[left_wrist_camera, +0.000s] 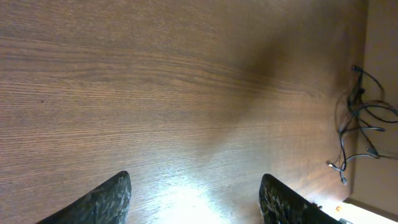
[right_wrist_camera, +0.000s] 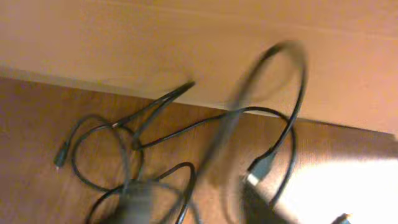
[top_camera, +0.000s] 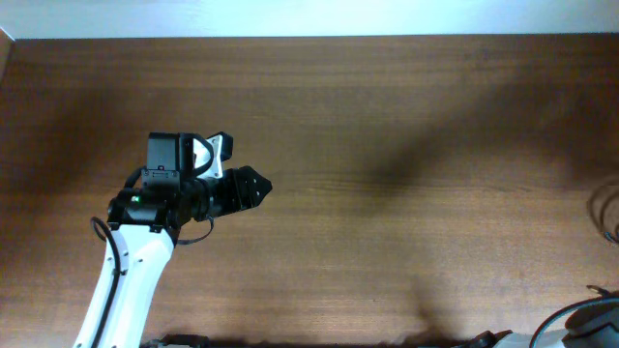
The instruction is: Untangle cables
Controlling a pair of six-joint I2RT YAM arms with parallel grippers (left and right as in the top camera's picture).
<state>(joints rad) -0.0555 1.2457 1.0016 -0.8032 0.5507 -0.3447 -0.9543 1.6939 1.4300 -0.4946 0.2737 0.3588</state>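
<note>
A tangle of thin black cables point(right_wrist_camera: 124, 143) lies on the wooden table against its edge, filling the right wrist view. A USB plug point(right_wrist_camera: 256, 169) lies just in front of my right gripper point(right_wrist_camera: 199, 205). Its fingers look blurred and spread, with a blurred cable loop point(right_wrist_camera: 280, 68) rising between them. In the overhead view only a bit of the cables point(top_camera: 609, 208) shows at the right edge. My left gripper point(left_wrist_camera: 193, 199) is open and empty over bare table at the left point(top_camera: 259, 187). The cables point(left_wrist_camera: 360, 118) lie far from it.
The table's right edge point(left_wrist_camera: 367, 37) runs beside the cables, with a pale surface point(right_wrist_camera: 186, 37) beyond it. Part of my right arm point(top_camera: 585, 319) shows at the bottom right corner of the overhead view.
</note>
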